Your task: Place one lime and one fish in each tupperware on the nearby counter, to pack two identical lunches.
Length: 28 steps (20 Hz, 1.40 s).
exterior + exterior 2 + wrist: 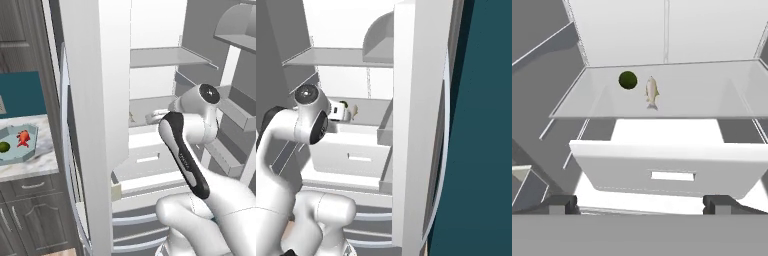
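On the glass fridge shelf (712, 95) lie a dark green lime (628, 80) and, just right of it, a pale cream fish (651, 92). My gripper (639, 205) hangs in front of and below them, open, nothing between its fingertips (559, 204). From the right base view the gripper (340, 112) sits close to the lime (344, 104) and fish (355, 110). On the counter (35, 167) at the left, the teal octagonal tupperware (15, 153) holds another lime (4, 146) and a red-orange fish (23, 138). The dark grey tupperware is out of view.
The open fridge door (95, 125) stands between the fridge interior and the counter. A white drawer (667, 167) juts out under the glass shelf. Door racks (235, 112) line the right side. Dark cabinets (30, 215) sit below the counter.
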{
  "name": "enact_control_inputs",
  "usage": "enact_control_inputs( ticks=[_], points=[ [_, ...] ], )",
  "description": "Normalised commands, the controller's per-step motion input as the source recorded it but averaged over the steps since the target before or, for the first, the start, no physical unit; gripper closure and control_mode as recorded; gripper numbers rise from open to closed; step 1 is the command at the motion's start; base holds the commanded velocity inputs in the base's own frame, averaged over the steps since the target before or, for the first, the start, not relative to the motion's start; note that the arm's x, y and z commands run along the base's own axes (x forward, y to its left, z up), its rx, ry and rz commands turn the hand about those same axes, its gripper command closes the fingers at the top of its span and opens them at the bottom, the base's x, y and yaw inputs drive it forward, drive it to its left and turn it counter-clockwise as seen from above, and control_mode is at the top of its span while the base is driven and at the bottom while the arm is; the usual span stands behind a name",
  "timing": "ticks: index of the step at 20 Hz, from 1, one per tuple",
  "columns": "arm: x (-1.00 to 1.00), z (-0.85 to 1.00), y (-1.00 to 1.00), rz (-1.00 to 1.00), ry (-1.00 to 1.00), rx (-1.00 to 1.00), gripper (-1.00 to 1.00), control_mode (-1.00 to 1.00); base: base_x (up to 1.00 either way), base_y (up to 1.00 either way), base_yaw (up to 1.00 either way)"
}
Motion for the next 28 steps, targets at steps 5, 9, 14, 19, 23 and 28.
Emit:
enact_control_inputs(
  ticks=[5, 9, 14, 19, 23, 28],
  points=[
    [0.52, -0.08, 0.10, 0.00, 0.00, 0.00, -1.00, -1.00, 0.00, 0.00, 0.00],
    [0.42, -0.10, 0.01, -0.02, 0.00, 0.00, -1.00, -1.00, 0.00, 0.00, 0.00],
    [0.39, -0.16, 0.00, -0.03, 0.00, 0.00, -1.00, -1.00, 0.00, 0.00, 0.00],
    [0.35, -0.29, 0.05, -0.02, 0.00, -0.01, -1.00, -1.00, 0.00, 0.00, 0.00],
    [0.38, -0.28, 0.10, -0.01, 0.00, 0.00, -1.00, -1.00, 0.00, 0.00, 0.00],
    [0.45, -0.14, 0.06, 0.00, 0.00, 0.00, -1.00, -1.00, 0.00, 0.00, 0.00]
  ],
)
